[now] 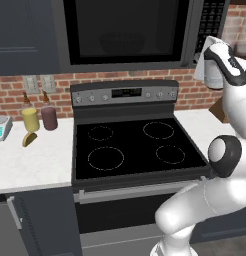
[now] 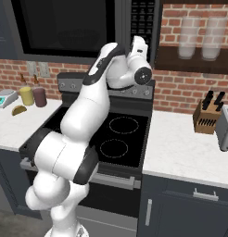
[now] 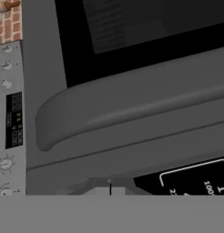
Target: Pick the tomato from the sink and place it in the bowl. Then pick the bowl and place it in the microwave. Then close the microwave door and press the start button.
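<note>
Door (image 1: 126, 31) looks closed with the bowl (image 1: 121, 43) inside, so the gripper (image 3: 109, 187), fingers pinched together, sits by the keypad (image 3: 196, 178) to poke start.

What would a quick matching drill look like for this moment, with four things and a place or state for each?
Things:
1. microwave door
2. bowl
3. hand
4. knife block

Places or states:
a. dimly seen behind the window
b. shut, at the keypad
c. closed
d. on the counter right of the stove

Pairs: 1-c, 2-a, 3-b, 4-d
</note>
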Available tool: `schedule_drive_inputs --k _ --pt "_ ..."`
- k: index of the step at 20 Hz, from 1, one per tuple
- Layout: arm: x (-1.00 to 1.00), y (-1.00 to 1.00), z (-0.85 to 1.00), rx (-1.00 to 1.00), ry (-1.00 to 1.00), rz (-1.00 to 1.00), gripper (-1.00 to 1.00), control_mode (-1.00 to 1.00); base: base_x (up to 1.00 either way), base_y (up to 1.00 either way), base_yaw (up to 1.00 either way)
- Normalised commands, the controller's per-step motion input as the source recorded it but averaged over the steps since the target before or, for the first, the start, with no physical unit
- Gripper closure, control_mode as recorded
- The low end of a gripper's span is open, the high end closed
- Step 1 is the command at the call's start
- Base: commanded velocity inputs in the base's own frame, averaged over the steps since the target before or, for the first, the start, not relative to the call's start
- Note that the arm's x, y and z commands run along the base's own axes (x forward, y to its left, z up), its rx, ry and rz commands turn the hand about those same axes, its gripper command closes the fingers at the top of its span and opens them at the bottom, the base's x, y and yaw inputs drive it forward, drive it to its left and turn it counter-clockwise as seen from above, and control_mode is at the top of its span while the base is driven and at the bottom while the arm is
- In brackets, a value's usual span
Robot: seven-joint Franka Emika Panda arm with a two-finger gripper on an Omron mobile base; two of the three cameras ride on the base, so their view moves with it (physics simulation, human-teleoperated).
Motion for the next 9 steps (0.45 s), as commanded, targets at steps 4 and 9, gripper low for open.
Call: schedule_drive_inputs --k 4,9 --pt "0.00 -0.21 0.00 0.01 0.00 0.00 1.00 -1.00 0.00 0.00 0.00" --pt "0.07 -0.14 -0.01 0.00 0.00 0.00 1.00 -1.00 0.00 0.00 0.00"
